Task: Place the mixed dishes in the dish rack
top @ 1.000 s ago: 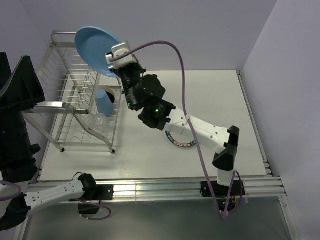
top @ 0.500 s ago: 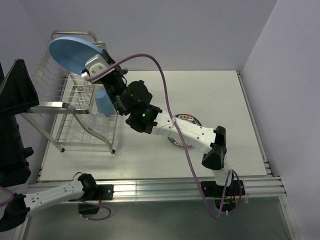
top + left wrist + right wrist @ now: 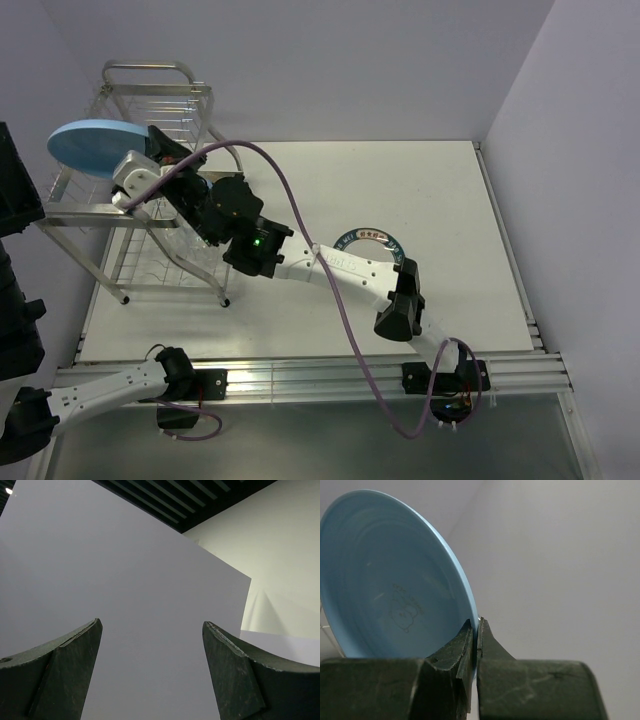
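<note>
My right gripper (image 3: 145, 158) is shut on the rim of the plain light-blue plate (image 3: 92, 148) and holds it above the upper left tier of the silver wire dish rack (image 3: 150, 100). In the right wrist view the gripper (image 3: 476, 630) pinches the plate (image 3: 385, 585) by its edge. The white plate with dark-blue lettered rim (image 3: 366, 238) lies on the table, partly behind the right arm. The cup, bowl and glasses are hidden behind the arm. My left gripper (image 3: 150, 645) is open and empty, pointing up at a blank wall; only its arm (image 3: 110, 385) shows in the top view.
The rack stands at the table's far left against the wall. My black left arm rises at the left edge. The purple cable (image 3: 300, 215) of the right arm loops over the table's middle.
My right gripper has swung left with the light-blue plate, from above the rack's right side to over its left upper tier. The lettered plate is now more uncovered. The left arm moved a little to the left.
</note>
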Robot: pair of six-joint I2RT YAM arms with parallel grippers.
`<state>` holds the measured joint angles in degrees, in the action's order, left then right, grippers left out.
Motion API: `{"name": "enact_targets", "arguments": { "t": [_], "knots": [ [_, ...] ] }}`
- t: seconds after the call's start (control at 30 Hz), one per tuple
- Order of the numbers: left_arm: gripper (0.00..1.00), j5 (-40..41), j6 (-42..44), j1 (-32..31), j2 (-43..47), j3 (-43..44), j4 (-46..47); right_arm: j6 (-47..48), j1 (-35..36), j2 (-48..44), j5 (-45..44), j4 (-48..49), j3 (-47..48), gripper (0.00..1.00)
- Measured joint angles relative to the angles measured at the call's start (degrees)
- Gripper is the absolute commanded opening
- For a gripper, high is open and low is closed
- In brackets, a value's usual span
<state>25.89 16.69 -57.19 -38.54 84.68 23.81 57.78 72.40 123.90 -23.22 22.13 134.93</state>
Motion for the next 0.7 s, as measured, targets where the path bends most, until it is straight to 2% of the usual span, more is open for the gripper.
{"name": "enact_targets", "arguments": {
  "t": [0.7],
  "knots": [
    [0.87, -0.52, -1.44, 0.0, 0.46, 1.68, -0.96, -1.66, -0.28, 2.49, 2.82, -3.34, 0.15, 0.0]
  ]
}}
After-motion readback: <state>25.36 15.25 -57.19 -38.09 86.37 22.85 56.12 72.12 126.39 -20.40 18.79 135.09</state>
